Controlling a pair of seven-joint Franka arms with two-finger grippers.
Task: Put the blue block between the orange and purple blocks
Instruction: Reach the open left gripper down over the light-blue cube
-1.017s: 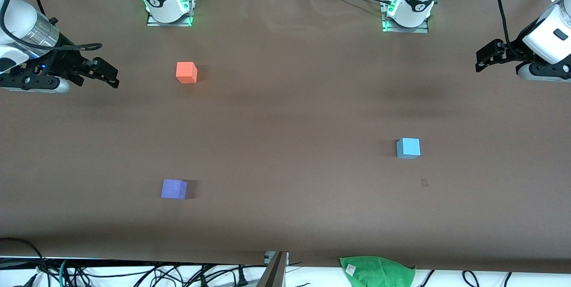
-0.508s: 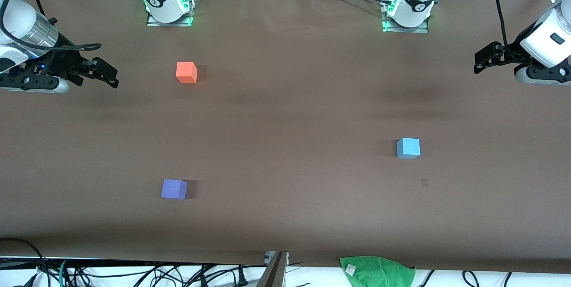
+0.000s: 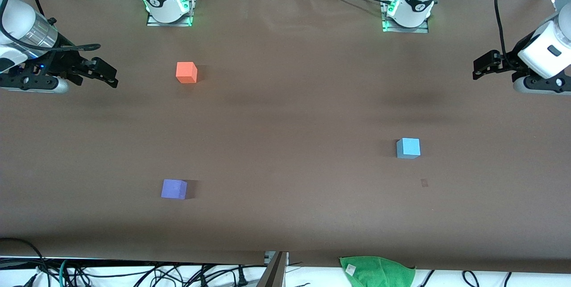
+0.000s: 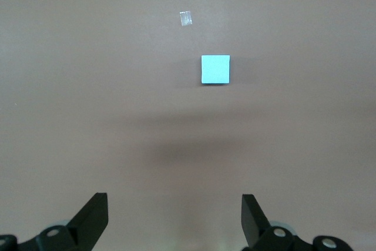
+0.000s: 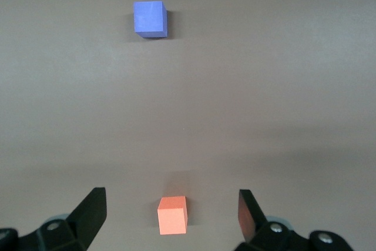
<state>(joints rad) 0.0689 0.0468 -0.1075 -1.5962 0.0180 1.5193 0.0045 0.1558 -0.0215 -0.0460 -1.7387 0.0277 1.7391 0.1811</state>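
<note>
The blue block (image 3: 408, 147) sits on the brown table toward the left arm's end; it also shows in the left wrist view (image 4: 215, 69). The orange block (image 3: 186, 72) sits toward the right arm's end, near the bases, and the purple block (image 3: 174, 189) lies nearer the front camera than it. Both show in the right wrist view, orange (image 5: 173, 214) and purple (image 5: 150, 19). My left gripper (image 3: 481, 64) is open and empty, up at the left arm's end of the table (image 4: 174, 216). My right gripper (image 3: 107, 74) is open and empty, up at the right arm's end (image 5: 171, 210).
A green cloth (image 3: 377, 271) lies at the table's front edge. A small scrap of tape (image 3: 424, 183) lies on the table near the blue block. Cables hang along the front edge.
My left gripper has shifted slightly toward the table's middle. The right arm and all three blocks have not moved.
</note>
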